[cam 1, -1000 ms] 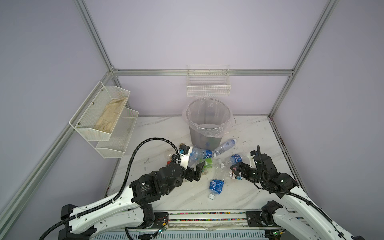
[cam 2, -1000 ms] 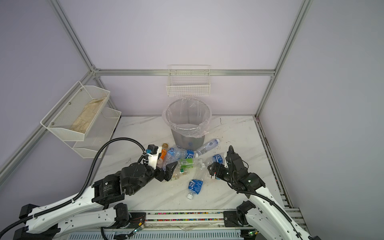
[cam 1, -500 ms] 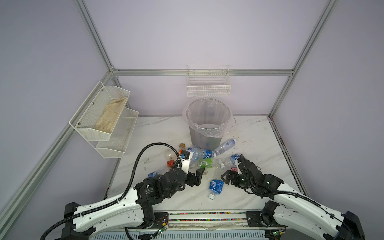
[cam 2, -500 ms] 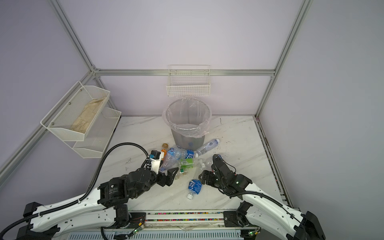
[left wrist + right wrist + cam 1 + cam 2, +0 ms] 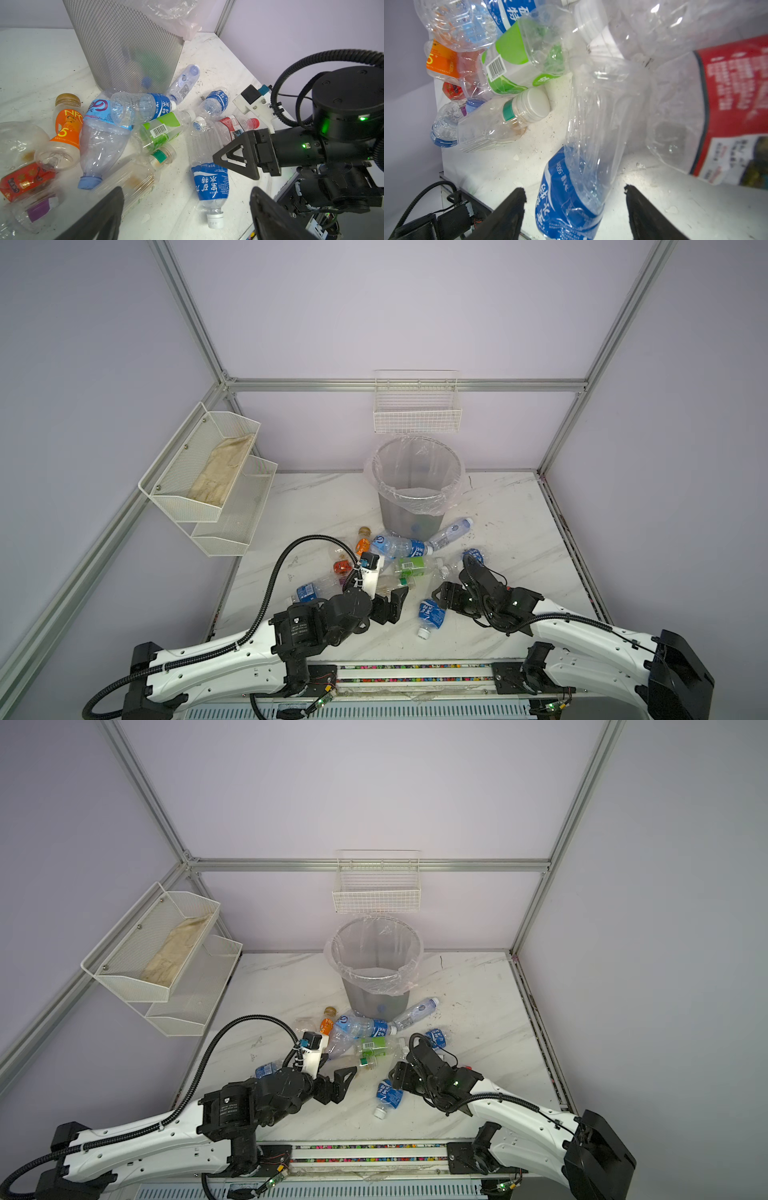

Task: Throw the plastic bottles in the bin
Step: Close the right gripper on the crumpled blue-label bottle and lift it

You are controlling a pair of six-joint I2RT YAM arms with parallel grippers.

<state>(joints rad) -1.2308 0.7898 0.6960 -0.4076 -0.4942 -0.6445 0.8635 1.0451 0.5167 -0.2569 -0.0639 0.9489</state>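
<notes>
Grey mesh, clear liner: the bin [image 5: 409, 518] stands upright toward the back of the marble table [image 5: 307, 506], mouth up, so anything must be lifted over its rim. Through the mesh in the left wrist view you can make out a blue cap and something green, so a few look binned already (blurry, can't count).

The plastic bottles [image 5: 399, 547] left outside lie heaped against the bin's foot, on the side facing the arms, all on their sides, some overlapping. One blue-label bottle [image 5: 431, 612] sticks out from that heap, farther from the bin than the rest, white cap pointing away from the bin. It's the easy pick: nothing stacked on it.

Your right gripper [image 5: 442, 597] sits low at it, jaws apart, one either side of the crumpled body near the label. No contact shows in the right wrist view, so nothing is held. The crosswise approach makes sense, since the body is narrowest that way.

Your left gripper [image 5: 392, 602] is about as far from the bin, spread wide and empty, pointed at the bottle with the green neck band [image 5: 137, 176] on the heap's near edge.

Step in hand, I'd say: closing on the blue-label one. Thin plastic will likely buckle.
</notes>
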